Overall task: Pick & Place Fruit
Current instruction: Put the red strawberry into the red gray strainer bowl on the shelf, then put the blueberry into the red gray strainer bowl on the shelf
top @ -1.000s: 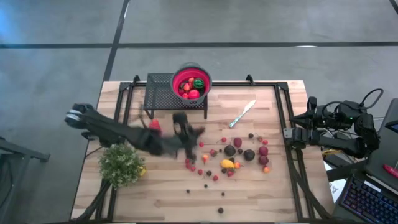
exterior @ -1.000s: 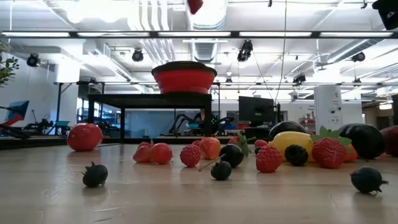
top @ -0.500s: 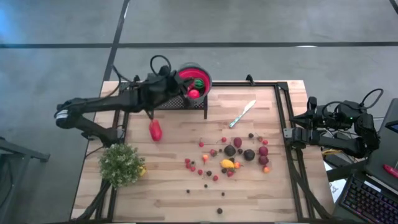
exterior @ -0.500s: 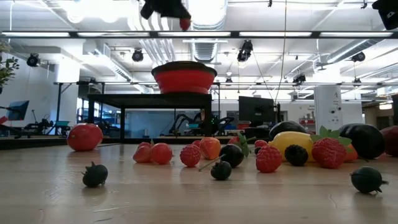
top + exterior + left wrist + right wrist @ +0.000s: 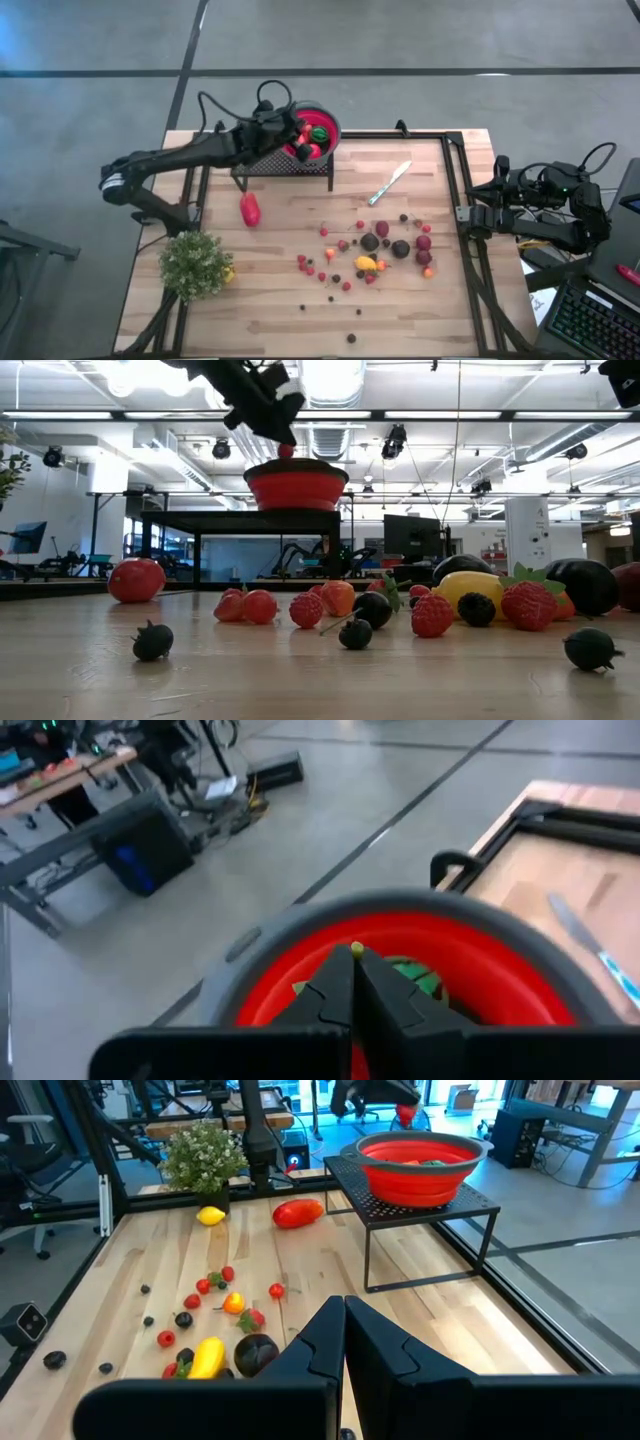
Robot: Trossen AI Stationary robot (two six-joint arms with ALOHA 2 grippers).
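Wooden planks form the tabletop (image 5: 420, 300), framed by black rails, with grey floor around it. At its far edge a black mesh stand (image 5: 258, 150) carries a red bowl (image 5: 328, 125) that already holds red and green fruit (image 5: 318, 134). Left tool (image 5: 290, 132) hangs over the bowl's rim with its fingers pinched together; the low view shows a small red berry (image 5: 286, 451) at their tips, just above the bowl. Most loose fruit (image 5: 370, 250) lies scattered near the tabletop's middle: red berries, dark maroon pieces, a yellow one and an orange one. One larger red piece (image 5: 249, 209) lies apart, in front of the stand. A knife (image 5: 389, 183) lies right of the stand, and a green plant (image 5: 196, 264) stands at the left edge. Right tool (image 5: 466, 213) waits at the right edge, fingers together, gripping nothing.
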